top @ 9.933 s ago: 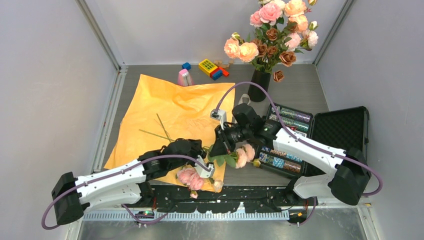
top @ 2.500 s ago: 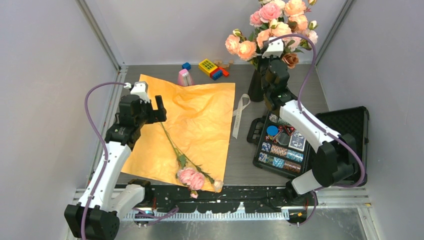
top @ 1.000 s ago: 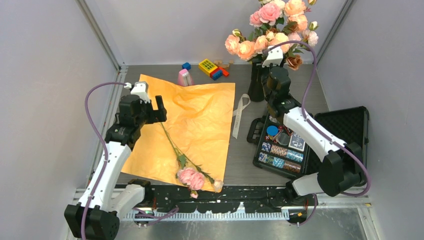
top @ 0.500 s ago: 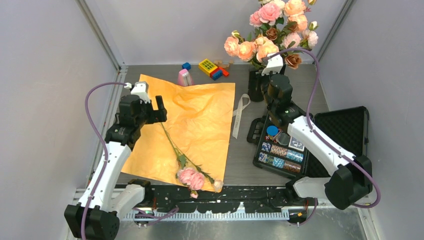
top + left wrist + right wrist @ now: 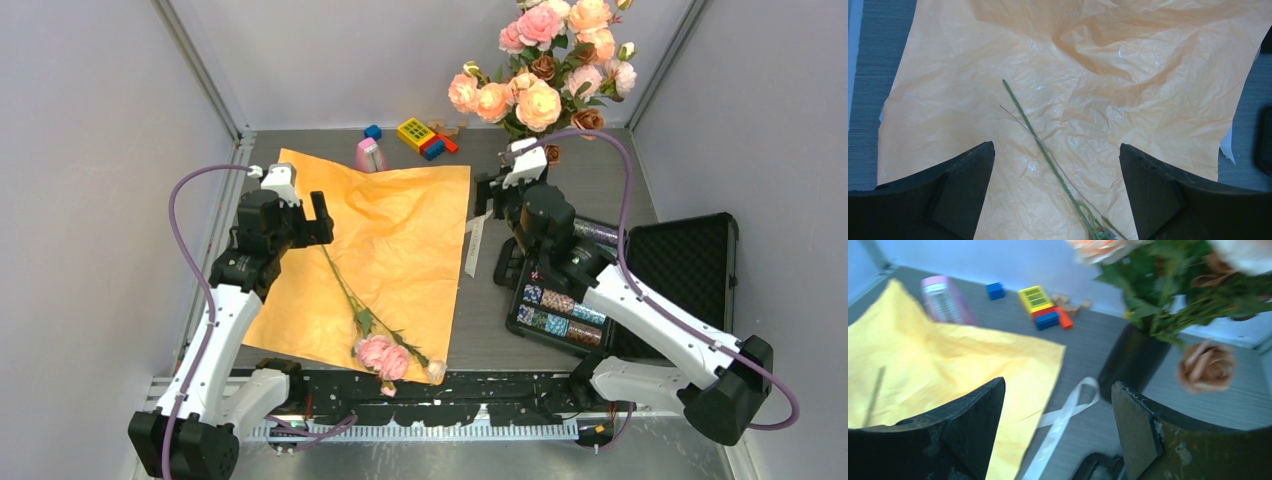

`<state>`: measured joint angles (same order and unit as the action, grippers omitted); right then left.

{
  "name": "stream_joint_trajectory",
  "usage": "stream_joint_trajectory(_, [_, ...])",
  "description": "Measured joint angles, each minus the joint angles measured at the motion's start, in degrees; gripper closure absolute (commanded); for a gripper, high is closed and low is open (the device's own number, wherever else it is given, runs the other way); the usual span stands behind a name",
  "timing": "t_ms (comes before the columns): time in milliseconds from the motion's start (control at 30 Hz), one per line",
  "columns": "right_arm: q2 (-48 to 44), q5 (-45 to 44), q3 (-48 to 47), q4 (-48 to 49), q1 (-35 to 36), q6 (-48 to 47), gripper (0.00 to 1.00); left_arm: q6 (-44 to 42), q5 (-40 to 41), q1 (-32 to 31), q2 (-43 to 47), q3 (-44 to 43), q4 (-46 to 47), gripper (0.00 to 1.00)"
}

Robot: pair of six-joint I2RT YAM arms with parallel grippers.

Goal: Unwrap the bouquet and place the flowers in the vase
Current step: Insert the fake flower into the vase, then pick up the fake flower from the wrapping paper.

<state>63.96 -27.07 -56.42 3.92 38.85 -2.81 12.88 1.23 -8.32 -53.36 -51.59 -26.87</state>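
Both claws gape empty — the left claw [image 5: 1055, 155] over the orange paper [image 5: 1128, 95], a thin flower stem [image 5: 1040, 146] right beneath it; the right claw [image 5: 1055, 395] has the black vase [image 5: 1133, 362] just ahead. Danger: grabbing paper with that stem, or clipping the top-heavy vase.

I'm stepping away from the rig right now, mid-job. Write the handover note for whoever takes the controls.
Left gripper: open, empty, above the far-left part of the orange paper.
Right gripper: open, empty, close to the vase and facing it.
Done: unwrapping. The paper is spread flat, the ribbon lies off beside it, and many roses stand in the vase.
Left: the pink roses on long stems, lying at the paper's near edge, go into the vase.
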Motion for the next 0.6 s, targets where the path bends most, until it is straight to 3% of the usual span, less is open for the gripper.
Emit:
stream_joint_trajectory(300, [-2.2,2.5,2.1,-10.7,16.7,12.1,0.21,0.0,0.0,0.0,0.0,0.0,0.0,0.02])
stream_joint_trajectory(600, [3.6,25.7,7.3,-23.5,22.9,23.5,0.24,0.0,-0.2,0.0,0.0,0.0,0.0,0.02])
